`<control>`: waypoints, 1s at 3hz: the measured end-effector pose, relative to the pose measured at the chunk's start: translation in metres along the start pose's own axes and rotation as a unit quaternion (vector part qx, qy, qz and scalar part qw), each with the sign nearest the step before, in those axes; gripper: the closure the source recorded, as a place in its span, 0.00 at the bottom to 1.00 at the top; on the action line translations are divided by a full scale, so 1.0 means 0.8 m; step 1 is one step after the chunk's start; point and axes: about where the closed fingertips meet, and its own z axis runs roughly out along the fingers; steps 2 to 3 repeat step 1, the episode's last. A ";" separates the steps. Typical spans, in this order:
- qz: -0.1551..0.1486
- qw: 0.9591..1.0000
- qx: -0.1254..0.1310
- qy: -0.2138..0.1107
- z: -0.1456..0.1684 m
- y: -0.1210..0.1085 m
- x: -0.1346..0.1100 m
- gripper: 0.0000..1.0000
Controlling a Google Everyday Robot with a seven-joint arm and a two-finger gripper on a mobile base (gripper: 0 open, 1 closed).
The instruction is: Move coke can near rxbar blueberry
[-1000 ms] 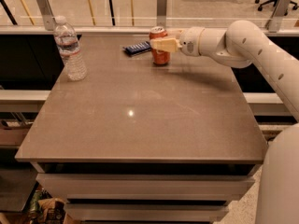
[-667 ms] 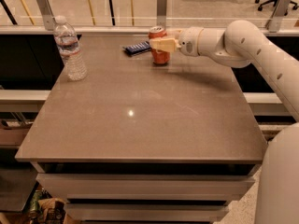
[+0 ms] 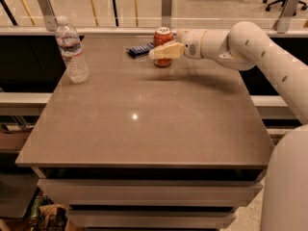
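Your gripper [image 3: 161, 52] had the can [image 3: 163, 37] clamped, upright — bar [image 3: 140, 49] lay just left of it, so hardly any shift needed.

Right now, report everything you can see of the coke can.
The coke can is an orange-red metal soda can with a silver top. It stands upright near the far edge of the grey table, right of centre. The cream end effector reaches in from the right and lies across its middle, hiding most of the lettering. The dark blue rxbar blueberry lies flat just to its left, so close that I cannot tell whether they touch.
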 end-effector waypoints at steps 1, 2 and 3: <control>0.000 1.000 0.000 0.000 0.000 0.000 0.000 0.00; 0.000 1.000 0.000 0.000 0.000 0.000 0.000 0.00; 0.000 1.000 0.000 0.000 0.000 0.000 0.000 0.00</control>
